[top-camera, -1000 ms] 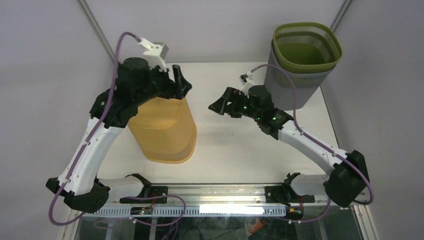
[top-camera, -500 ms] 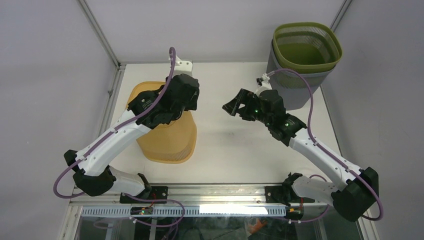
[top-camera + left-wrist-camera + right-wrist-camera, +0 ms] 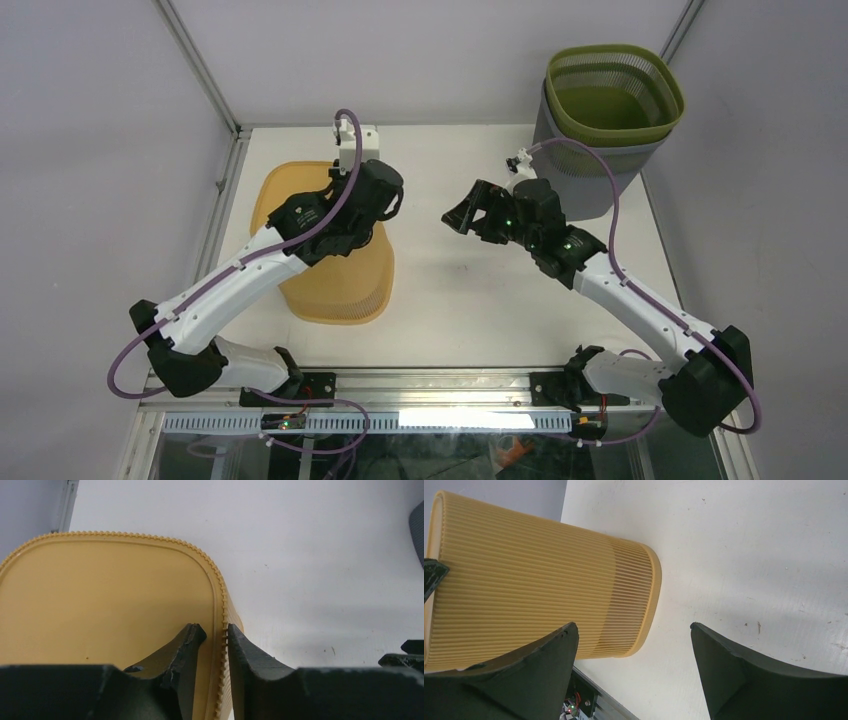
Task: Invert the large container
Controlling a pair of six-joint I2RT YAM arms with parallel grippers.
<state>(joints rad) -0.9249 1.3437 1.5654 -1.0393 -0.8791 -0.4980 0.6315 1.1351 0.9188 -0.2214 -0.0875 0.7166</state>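
The large container (image 3: pixel 335 275) is a ribbed yellow bin standing on the table's left half, wide rim down and flat end up. My left gripper (image 3: pixel 383 212) reaches down onto its upper right edge. In the left wrist view the jaws of the left gripper (image 3: pixel 216 630) pinch the beaded edge of the container (image 3: pixel 100 595), one finger over the flat face and the other on the ribbed outer wall. My right gripper (image 3: pixel 460 215) hovers open to the container's right, apart from it. The right wrist view shows the right gripper (image 3: pixel 634 625) wide open over bare table, with the container (image 3: pixel 534 580) beyond.
A green mesh basket (image 3: pixel 612 95) sits nested in a grey one (image 3: pixel 580 175) at the back right corner. The white table (image 3: pixel 480 300) ends in a metal rail (image 3: pixel 420 385) at the near edge. Walls and frame posts close the left and back sides.
My left arm lowered to the container's upper right edge, and its jaws closed down on that edge. The right gripper shifted slightly right and stayed open.
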